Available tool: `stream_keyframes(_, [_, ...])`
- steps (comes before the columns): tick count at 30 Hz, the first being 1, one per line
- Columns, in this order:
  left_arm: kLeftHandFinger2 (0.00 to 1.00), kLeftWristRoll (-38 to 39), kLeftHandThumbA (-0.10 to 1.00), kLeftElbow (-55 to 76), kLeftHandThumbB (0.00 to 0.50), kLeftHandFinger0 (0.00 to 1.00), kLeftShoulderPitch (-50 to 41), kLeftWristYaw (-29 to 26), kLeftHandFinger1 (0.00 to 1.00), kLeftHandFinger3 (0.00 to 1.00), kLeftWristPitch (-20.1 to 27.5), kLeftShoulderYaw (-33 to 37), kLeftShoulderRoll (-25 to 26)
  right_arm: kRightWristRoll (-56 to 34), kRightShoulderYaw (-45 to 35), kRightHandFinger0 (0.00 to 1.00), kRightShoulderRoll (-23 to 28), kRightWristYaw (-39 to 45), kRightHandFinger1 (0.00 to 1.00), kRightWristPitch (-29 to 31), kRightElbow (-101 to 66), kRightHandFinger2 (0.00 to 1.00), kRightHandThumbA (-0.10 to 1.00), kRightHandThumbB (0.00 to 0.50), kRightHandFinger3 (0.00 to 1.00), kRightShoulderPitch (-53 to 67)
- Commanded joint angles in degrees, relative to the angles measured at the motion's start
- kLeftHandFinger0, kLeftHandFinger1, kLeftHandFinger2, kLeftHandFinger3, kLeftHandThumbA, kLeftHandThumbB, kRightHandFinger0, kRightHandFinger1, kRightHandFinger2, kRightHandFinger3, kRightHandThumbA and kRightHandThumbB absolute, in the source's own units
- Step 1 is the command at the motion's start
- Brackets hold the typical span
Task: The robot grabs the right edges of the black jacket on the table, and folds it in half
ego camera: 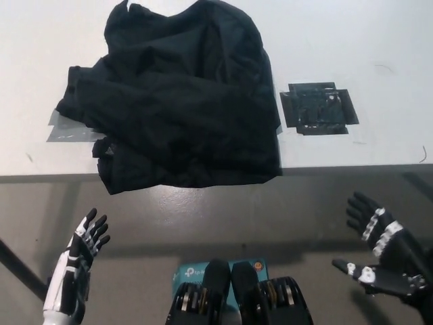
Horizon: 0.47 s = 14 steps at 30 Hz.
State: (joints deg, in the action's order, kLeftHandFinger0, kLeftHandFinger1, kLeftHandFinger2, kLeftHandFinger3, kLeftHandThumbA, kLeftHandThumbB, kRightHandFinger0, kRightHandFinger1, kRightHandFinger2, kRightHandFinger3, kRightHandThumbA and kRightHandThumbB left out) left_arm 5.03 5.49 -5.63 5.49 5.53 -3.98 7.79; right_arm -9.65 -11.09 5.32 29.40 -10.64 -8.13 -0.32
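Observation:
The black jacket [179,101] lies rumpled and folded over itself on the white table [379,40], its lower hem at the table's front edge. My white left hand [78,261] hangs open below the table edge at the lower left, holding nothing. My black right hand [379,247] is at the lower right, below the table edge, fingers spread and empty. Neither hand touches the jacket.
A patch of black tape [318,108] is stuck on the table just right of the jacket. Grey tape marks [64,128] show under the jacket's left side. A teal box [193,274] lies on the floor below.

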Motion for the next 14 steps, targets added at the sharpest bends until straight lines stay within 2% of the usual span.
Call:
stream_keyframes(1, [1.0, 0.6, 1.0, 1.82, 0.171, 1.0, -0.36, 0.82, 1.0, 1.0, 3.28, -0.19, 0.83, 2.27, 0.82, 1.0, -1.85, -5.6, 1.0, 13.86, 9.77, 1.0, 0.84, 0.14, 1.0, -3.58])
stream_keyframes(2, [1.0, 0.56, 1.0, 1.78, 0.17, 1.0, -0.2, 0.75, 1.0, 1.0, 3.34, -0.2, 0.77, 2.21, 0.96, 1.0, -1.8, -5.81, 1.0, 14.13, 10.56, 1.0, 0.84, 0.145, 1.0, -4.0])
stream_keyframes(3, [1.0, 0.58, 1.0, 1.79, 0.188, 1.0, -0.19, 0.61, 1.0, 1.0, 3.13, -0.24, 0.64, 1.83, 1.11, 1.0, -1.68, -5.44, 1.0, 14.56, 11.86, 1.0, 0.83, 0.115, 1.0, -4.26])
stream_keyframes(4, [1.0, 0.52, 1.0, 1.66, 0.18, 1.0, 0.05, 0.53, 1.0, 1.0, 3.13, -0.32, 0.69, 1.94, 1.29, 1.0, -1.41, -5.36, 1.0, 14.56, 12.75, 1.0, 0.83, 0.101, 1.0, -4.64])
stream_keyframes(7, [1.0, 0.26, 1.0, 1.43, 0.175, 1.0, 0.85, 0.54, 1.0, 1.0, 2.49, -0.38, 1.07, 2.51, 1.51, 1.0, -0.97, -6.62, 1.0, 14.63, 14.69, 1.0, 0.82, 0.118, 1.0, -5.3])
stream_keyframes(11, [1.0, 0.25, 1.0, 1.4, 0.174, 1.0, 0.87, 0.54, 1.0, 1.0, 2.5, -0.38, 1.06, 2.21, 2.1, 1.0, -0.62, -7.24, 1.0, 15.47, 15.18, 1.0, 0.82, 0.116, 1.0, -5.36])
stream_keyframes(12, [1.0, -0.11, 1.0, 0.13, 0.181, 1.0, 1.57, 0.54, 1.0, 1.0, 2.31, -0.02, 0.88, 0.97, 1.37, 1.0, -0.14, -7.22, 1.0, 14.98, 16.3, 1.0, 0.82, 0.092, 1.0, -5.5])
stream_keyframes(14, [1.0, 0.01, 1.0, 0.01, 0.188, 1.0, 1.55, 0.71, 1.0, 1.0, 2.21, 0.06, 0.97, 0.93, 1.61, 1.0, 0.04, -7.36, 1.0, 15.39, 16.25, 1.0, 0.83, 0.082, 1.0, -5.19])
